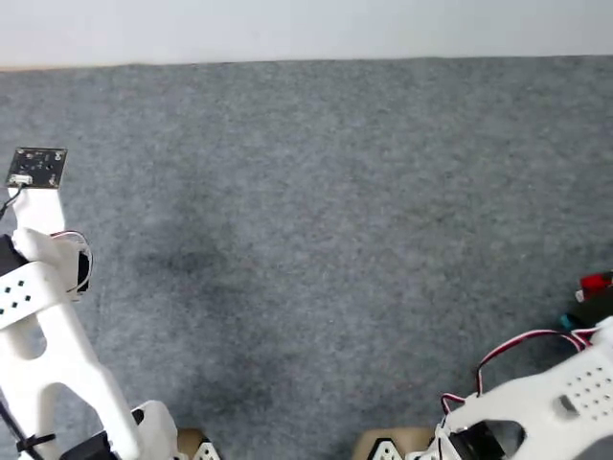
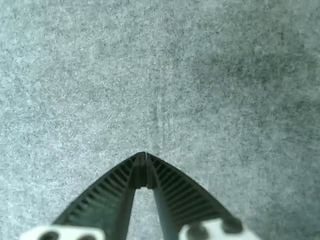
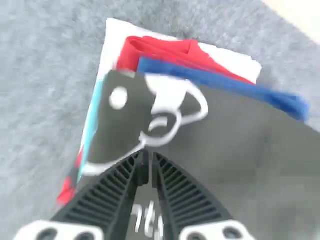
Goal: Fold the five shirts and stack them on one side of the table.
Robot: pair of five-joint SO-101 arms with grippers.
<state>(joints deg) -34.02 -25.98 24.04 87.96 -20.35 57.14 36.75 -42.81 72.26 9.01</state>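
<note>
From up high, a grey mat (image 1: 316,192) covered the table, with a strip of pale wall (image 1: 306,29) along the far side. The left arm (image 1: 48,326) stood at the near left corner, with a little board (image 1: 36,168) on its far end. The right arm (image 1: 556,398) lay low at the near right corner, with red and white wires (image 1: 508,350) looping over it. Just past the right arm, at the very edge, a bit of the stack of shirts (image 1: 594,285) peeked in, red with something dark beside it. In the left wrist view, the left pincer (image 2: 145,159) was closed, its two black ribbed fingers (image 2: 112,192) meeting at the tips. It had nothing in it, and bare grey mat lay under and ahead of it. In the right wrist view, the right pincer (image 3: 148,159) was closed too, with a thin slit between its fingers and no cloth seen in the slit. It was right over the stack. The black shirt (image 3: 240,140) with white print lay on top, under the pincer tips, but I could not tell if the tips touched it. Ahead of the tips, the blue shirt (image 3: 225,82) stuck out from under the black one, then the red shirt (image 3: 165,50), then the white shirt (image 3: 112,35) at the bottom. A thin light blue edge (image 3: 92,115) showed along one side of the stack.
</note>
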